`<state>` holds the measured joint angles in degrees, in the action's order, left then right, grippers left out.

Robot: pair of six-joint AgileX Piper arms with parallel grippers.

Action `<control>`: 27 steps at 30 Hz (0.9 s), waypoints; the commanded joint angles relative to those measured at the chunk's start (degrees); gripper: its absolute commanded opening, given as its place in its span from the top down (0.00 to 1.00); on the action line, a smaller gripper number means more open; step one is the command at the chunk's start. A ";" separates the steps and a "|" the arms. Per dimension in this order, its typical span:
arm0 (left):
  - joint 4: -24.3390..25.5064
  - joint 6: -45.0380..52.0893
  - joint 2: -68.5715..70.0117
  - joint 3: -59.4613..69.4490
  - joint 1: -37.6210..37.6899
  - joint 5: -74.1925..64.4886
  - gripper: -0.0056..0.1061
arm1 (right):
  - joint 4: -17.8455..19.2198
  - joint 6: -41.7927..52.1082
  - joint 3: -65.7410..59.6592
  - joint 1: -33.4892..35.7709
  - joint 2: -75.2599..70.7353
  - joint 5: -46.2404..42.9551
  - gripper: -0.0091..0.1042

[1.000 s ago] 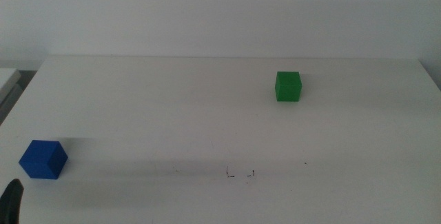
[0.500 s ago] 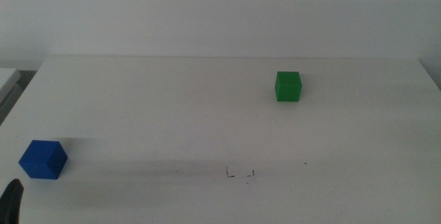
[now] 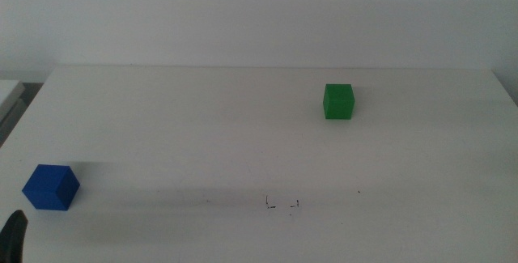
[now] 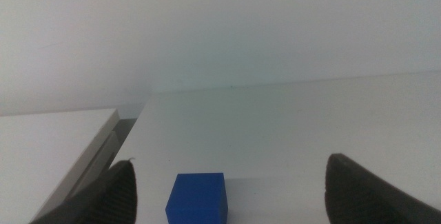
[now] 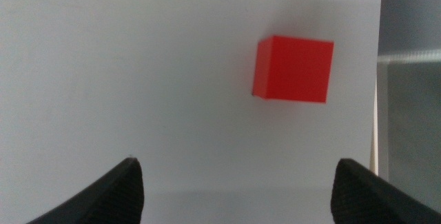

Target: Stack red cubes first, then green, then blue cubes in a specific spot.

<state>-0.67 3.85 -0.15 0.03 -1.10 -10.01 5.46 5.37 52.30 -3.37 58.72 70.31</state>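
Three cubes lie well apart on the white desk [image 3: 202, 125], none stacked. The blue cube [image 3: 50, 187] sits near the desk's front left corner, turned so one flat side faces forward. The green cube [image 3: 338, 101] rests right of the middle, toward the far edge. The red cube [image 5: 292, 69] shows only in the right wrist view, close to a side edge of the desk. Thin black pen marks outlining the specific spot [image 3: 282, 205] lie near the front edge, about midway along it, with nothing on them. The left gripper [image 4: 227, 193] hangs by the front left corner, its dark jaws spread wide with the blue cube ahead between them, untouched. The right gripper [image 5: 238, 193] hovers above the desk with jaws likewise wide apart, the red cube lying ahead of them.
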 commanded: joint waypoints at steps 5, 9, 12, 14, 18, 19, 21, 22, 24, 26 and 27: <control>-0.17 -0.20 0.15 -0.03 -0.04 0.80 0.12 | 1.28 3.68 -0.25 -7.98 6.43 -2.31 0.12; -0.17 -0.20 0.15 -0.03 -0.04 0.80 0.12 | -0.99 6.69 -0.25 -12.88 9.19 -7.09 0.12; -0.17 -0.20 0.15 -0.03 -0.04 0.80 0.12 | -2.52 8.57 -0.25 -14.70 11.75 -10.81 0.13; -0.17 -0.20 0.15 -0.03 -0.04 0.80 0.12 | -2.29 9.52 -0.25 -15.31 13.85 -11.35 0.14; -0.17 -0.20 0.15 -0.03 -0.04 0.80 0.12 | -2.88 9.65 -0.25 -16.43 18.50 -14.55 0.14; -0.17 -0.20 0.15 -0.03 -0.04 0.80 0.12 | -2.87 9.65 -0.25 -16.72 19.33 -15.27 0.14; -0.17 -0.20 0.15 -0.03 -0.04 0.80 0.12 | -2.32 9.65 -0.25 -17.18 21.02 -16.43 0.14; -0.17 -0.20 0.15 -0.03 -0.04 0.80 0.12 | -2.01 9.65 -0.25 -17.18 21.55 -16.43 0.14; -0.17 -0.20 0.15 -0.03 -0.04 0.80 0.12 | -2.00 9.65 -0.25 -17.18 22.75 -16.82 0.14; -0.17 -0.20 0.15 -0.03 -0.04 0.80 0.12 | -1.74 9.65 -0.25 -17.18 23.66 -17.81 0.14; -0.17 -0.20 0.15 -0.03 -0.04 0.80 0.12 | -1.58 9.65 -0.25 -17.18 24.18 -18.07 0.14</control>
<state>-0.67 3.85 -0.15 0.03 -1.10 -10.01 3.04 14.56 52.21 -20.04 82.31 53.29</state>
